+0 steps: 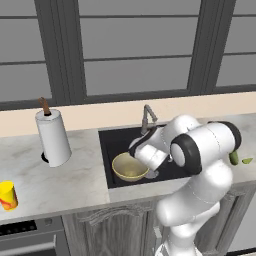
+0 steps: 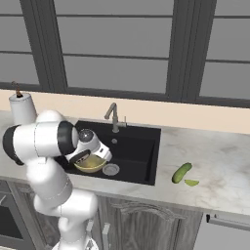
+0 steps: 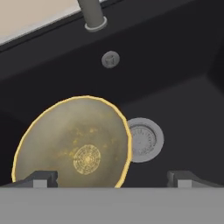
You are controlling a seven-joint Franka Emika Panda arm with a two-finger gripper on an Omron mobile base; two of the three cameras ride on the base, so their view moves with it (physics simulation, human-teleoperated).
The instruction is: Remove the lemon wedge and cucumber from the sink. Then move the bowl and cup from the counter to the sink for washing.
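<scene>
While the wide round tan-olive bowl (image 3: 74, 142) sits inside the black rectangular sink (image 1: 112, 137), beside the round silver drain (image 3: 142, 140), the pincer (image 3: 111, 178) hangs just above it with its two dark tips spread wide apart and nothing between them. The short dark green cucumber (image 2: 181, 173) and the tiny yellow-green lemon wedge (image 2: 191, 182) lie on the light grey marbled tabletop (image 2: 215, 171) to the right of the sink, so by my reading only one item is left to fetch. That item is the small yellow cylindrical cup with red markings (image 1: 7, 195), which stands upright on the tabletop well to the left of the sink, beyond the white paper-towel roll (image 1: 52, 137) and near the front edge. From the pincer, then, the cup lies far off to the left and nearer the robot, with its long axis vertical. The next move likely calls for a lift out of the sink and a long swing leftward.
</scene>
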